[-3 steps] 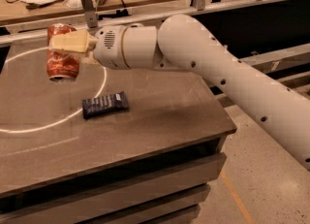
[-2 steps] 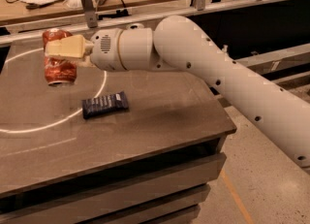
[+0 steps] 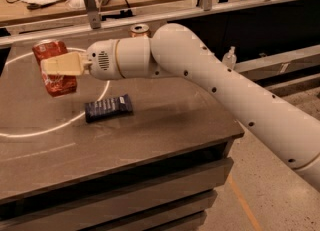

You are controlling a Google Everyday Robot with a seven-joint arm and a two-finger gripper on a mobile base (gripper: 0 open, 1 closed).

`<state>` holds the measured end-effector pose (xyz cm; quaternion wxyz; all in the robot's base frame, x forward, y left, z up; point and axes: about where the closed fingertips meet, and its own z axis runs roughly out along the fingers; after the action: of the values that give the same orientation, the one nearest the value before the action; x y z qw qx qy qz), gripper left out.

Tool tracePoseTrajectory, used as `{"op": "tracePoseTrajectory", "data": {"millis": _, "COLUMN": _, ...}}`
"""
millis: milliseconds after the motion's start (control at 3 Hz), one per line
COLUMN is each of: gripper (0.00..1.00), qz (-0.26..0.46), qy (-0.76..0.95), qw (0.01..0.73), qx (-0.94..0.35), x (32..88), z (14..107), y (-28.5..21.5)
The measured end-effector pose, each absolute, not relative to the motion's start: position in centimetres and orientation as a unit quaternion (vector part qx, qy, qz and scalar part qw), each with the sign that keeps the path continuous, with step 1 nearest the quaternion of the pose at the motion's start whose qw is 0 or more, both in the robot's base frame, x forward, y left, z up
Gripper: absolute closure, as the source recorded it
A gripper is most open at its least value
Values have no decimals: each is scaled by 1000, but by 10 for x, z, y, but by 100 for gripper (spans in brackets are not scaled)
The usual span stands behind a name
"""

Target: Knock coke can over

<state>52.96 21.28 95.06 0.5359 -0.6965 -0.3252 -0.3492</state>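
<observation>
The coke can, red-orange with white lettering, hangs above the dark table at its far left, leaning a little to the left. My gripper is right in front of the can's middle and overlaps it, reaching in from the right on the long white arm. The gripper hides the can's middle band. The gripper holds the can.
A dark blue snack bar lies flat just right of and nearer than the can. A gold-brown can stands at the table's back edge behind the arm. A white circle line marks the tabletop. A railing and a cluttered bench lie behind.
The gripper has moved a little to the left, with the can held in it. The can has shifted left and leans more than before.
</observation>
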Motion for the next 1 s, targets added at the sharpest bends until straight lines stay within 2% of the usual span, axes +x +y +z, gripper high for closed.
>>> {"op": "tracePoseTrajectory", "data": {"millis": 333, "gripper": 100, "qz": -400, "qy": -383, "qw": 525, "qx": -646, "x": 523, "z": 946, "y": 224}}
{"op": "tracePoseTrajectory", "data": {"millis": 1000, "gripper": 100, "qz": -410, "qy": -448, "qw": 488, "qx": -627, "x": 509, "z": 932, "y": 253}}
